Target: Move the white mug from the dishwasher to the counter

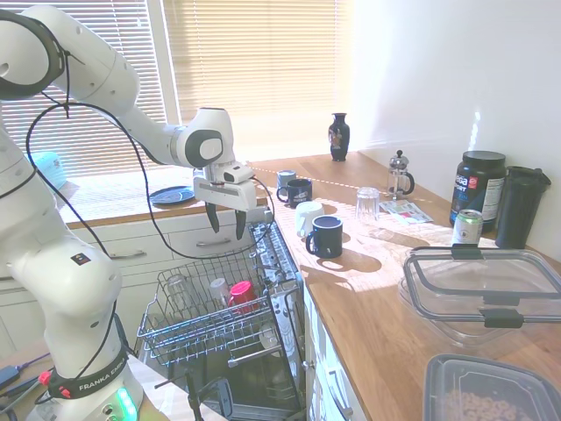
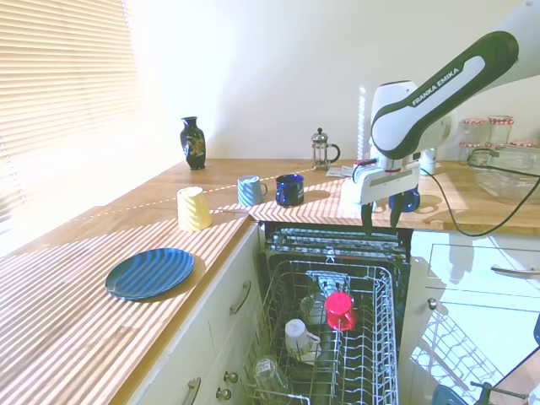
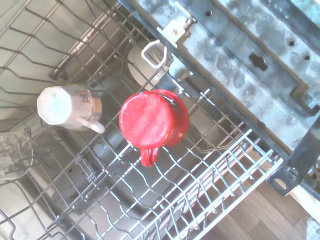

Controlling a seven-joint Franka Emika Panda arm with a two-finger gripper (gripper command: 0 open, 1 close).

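The white mug (image 2: 299, 337) stands upside down in the dishwasher's wire rack (image 2: 377, 354), handle out to one side; it also shows in the first exterior view (image 1: 219, 290) and as a pale mug (image 3: 63, 107) in the wrist view. Right beside it sits a red mug (image 3: 152, 123), also upside down. My gripper (image 2: 380, 218) hangs open and empty well above the rack (image 1: 188, 338), over the back of the open dishwasher, nearer the red mug (image 2: 340, 310) than the white one. The wooden counter (image 1: 386, 303) runs along beside the dishwasher.
A glass (image 2: 268, 371) lies in the rack's front. The counter carries a pale greenish mug (image 1: 307, 216), a dark blue mug (image 1: 326, 237), a glass (image 1: 367, 203), a can (image 1: 467, 228), clear lidded containers (image 1: 482, 294), a yellow mug (image 2: 193, 208) and a blue plate (image 2: 149, 272).
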